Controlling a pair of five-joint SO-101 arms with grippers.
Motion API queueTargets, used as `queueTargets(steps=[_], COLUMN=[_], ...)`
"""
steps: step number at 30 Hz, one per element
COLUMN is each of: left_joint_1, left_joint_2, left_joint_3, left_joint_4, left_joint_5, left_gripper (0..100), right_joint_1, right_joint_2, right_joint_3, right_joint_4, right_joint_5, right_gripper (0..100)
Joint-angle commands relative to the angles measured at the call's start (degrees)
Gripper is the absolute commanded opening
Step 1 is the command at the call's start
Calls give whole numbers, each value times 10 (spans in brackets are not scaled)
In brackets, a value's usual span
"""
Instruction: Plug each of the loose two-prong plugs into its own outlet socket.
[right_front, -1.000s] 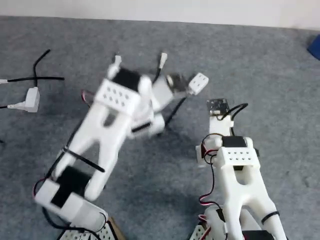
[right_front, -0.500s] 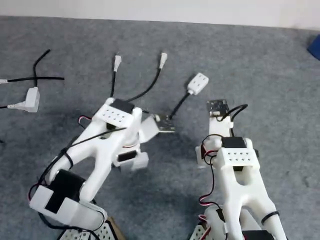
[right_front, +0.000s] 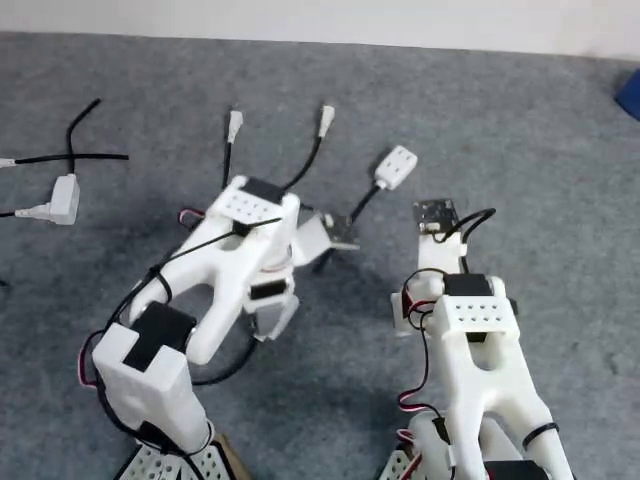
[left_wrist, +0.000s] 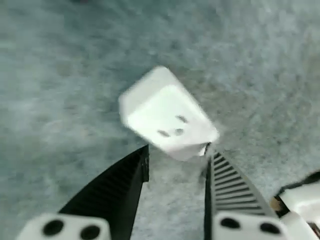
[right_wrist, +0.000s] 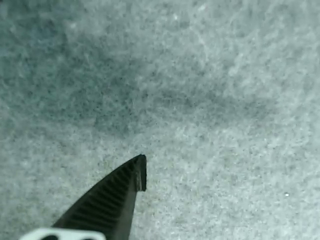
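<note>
Left arm (right_front: 235, 265) has shifted, jaws apart at the blurred socket (left_wrist: 167, 115), contact unclear.

Outlet socket (left_wrist: 167, 117) blurred, black cable (right_front: 60, 158) cut off at left edge of the high view

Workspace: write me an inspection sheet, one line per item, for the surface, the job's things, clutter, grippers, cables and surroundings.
Surface: grey carpet, flat.
Job's things: white socket lying unplugged; two loose plugs beyond the left arm; a white block near the left edge, kind unclear.
Clutter: blue thing at the right edge.
Grippers: left gripper open, the socket just beyond its fingertips; right gripper over bare carpet.
Cables: black cables trail from the socket and plugs; others cross at the far left.
Surroundings: pale wall along the far edge.
</note>
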Motion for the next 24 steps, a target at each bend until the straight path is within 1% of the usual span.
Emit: queueTargets(steps=[1,6,9,12,14,17,19,21,24], left_joint_1=[-7,-7,6,23,44,65,69,64,33], left_joint_2=[-3,2,3,4,4,3,3,3,3], left_joint_3=[-63,-120,-118,-83,-48,3,28,42,44], left_joint_4=[28,71,76,74,59,9,-21,-45,-54], left_joint_5=[4,3,5,5,6,42,48,48,46], left_gripper=[182,182,182,181,181,181,181,181,181], right_joint_1=[6,6,6,6,6,6,6,6,6], right_joint_2=[-12,-12,-12,-12,-12,-12,-12,-12,-13], right_joint_3=[-1,-1,-1,-1,-1,-1,0,0,12], right_joint_4=[-6,-7,-7,-7,-7,-7,-7,-6,-7], right_joint_5=[6,6,7,7,7,7,7,7,7], right_gripper=[568,568,568,568,568,568,568,568,568])
